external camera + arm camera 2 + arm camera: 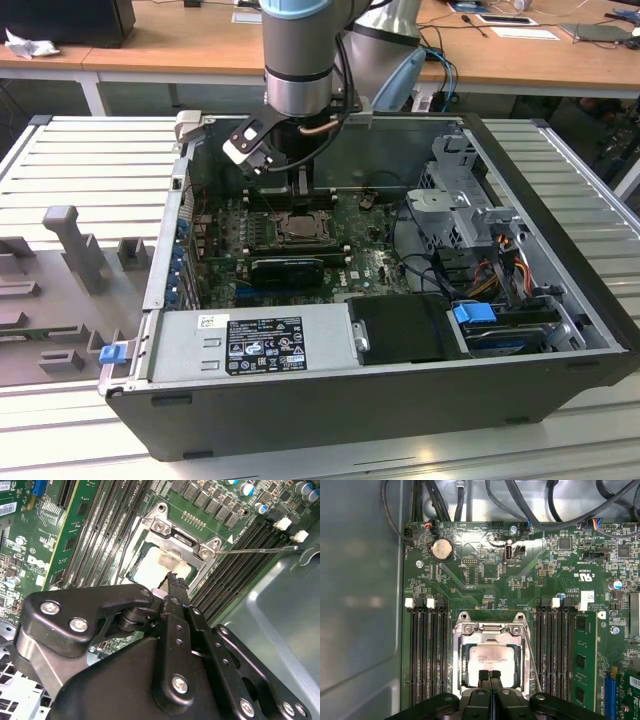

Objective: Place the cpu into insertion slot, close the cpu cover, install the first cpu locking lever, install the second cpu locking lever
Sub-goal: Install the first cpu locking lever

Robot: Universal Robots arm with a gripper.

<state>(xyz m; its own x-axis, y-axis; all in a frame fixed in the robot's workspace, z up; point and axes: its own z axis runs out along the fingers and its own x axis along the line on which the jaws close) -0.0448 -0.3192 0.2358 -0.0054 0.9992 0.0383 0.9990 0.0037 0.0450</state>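
Claw (490,676) tips together, pale square cpu (491,660) beneath, silver cpu cover (490,628) around

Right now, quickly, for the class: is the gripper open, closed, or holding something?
The gripper is closed, holding nothing, its tips over the cpu.

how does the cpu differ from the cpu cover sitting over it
The cpu is a solid pale square, while the cpu cover is an open silver frame with a square cut-out. The cpu cover is wider and rings the cpu, which shows through the cut-out. The cpu top looks matte and beige-tinted. The cpu cover is brighter bare metal. Both are flat, square and metal.
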